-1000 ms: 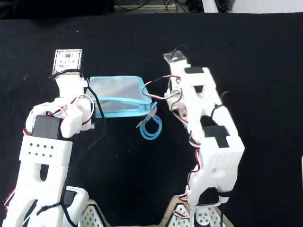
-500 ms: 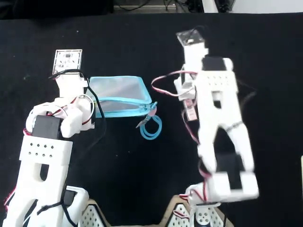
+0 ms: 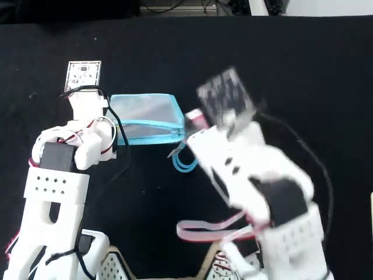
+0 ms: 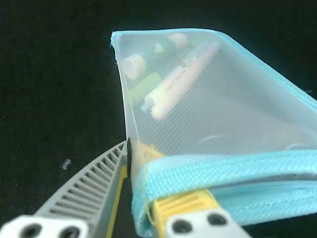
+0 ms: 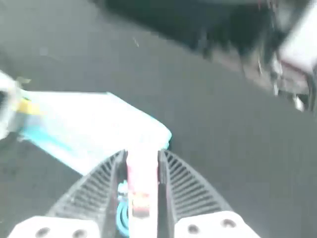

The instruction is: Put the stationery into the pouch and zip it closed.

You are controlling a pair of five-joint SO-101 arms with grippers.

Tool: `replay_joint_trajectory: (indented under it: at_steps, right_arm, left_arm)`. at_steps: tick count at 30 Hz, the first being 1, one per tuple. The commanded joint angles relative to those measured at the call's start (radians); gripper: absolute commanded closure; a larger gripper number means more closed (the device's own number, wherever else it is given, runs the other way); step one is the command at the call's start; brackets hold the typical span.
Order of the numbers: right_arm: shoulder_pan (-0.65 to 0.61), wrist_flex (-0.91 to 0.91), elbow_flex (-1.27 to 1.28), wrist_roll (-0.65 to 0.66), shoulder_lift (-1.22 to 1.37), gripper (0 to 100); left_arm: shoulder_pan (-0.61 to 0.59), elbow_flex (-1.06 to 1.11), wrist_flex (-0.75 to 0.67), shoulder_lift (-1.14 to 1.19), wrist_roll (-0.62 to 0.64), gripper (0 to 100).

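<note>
Left end effector (image 4: 136,154) gripping pouch (image 4: 218,114) corner, stationery (image 4: 174,88) inside; right end effector (image 5: 142,154) clamping pinkish item (image 5: 141,184)

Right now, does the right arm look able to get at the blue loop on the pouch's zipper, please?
Probably yes: the right pincer hangs close by the blue loop with nothing between them. It is shut on a pink-and-white item, though, so it could hardly grip the loop yet.

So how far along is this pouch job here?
Done: several stationery pieces lie inside the pouch, visible through its mesh. In hand: the left gripper pinches the pouch's corner, and the right gripper holds a pink item close to the pouch. Left: that item probably goes in, then the zip gets closed.
</note>
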Motion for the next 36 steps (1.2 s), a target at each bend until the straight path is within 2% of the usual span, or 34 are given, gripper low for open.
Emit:
replay_joint_trajectory:
  at_steps: [1,10,16,23,29,36]
  right_arm:
    - [-0.095,-0.198,0.117,-0.008,-0.168,98.7]
    - [-0.261,-0.778,0.601,-0.006,-0.410,98.7]
    - [-0.284,-1.066,0.802,-0.006,-0.435,98.7]
    - [-0.270,-1.316,0.960,-0.005,-0.392,98.8]
    - [-0.163,-1.505,0.980,-0.008,-0.205,98.8]
    - [-0.180,-1.559,0.986,-0.006,-0.054,98.8]
  left_arm:
    - [0.002,0.001,-0.015,0.002,0.003,97]
    - [0.005,0.001,-0.015,0.002,0.006,97]
    - [0.002,0.001,-0.015,0.002,0.008,97]
    - [0.005,0.001,-0.015,0.002,0.009,97]
    - [0.005,-0.001,-0.015,0.002,0.009,97]
    - [0.001,-0.001,-0.015,0.002,0.009,97]
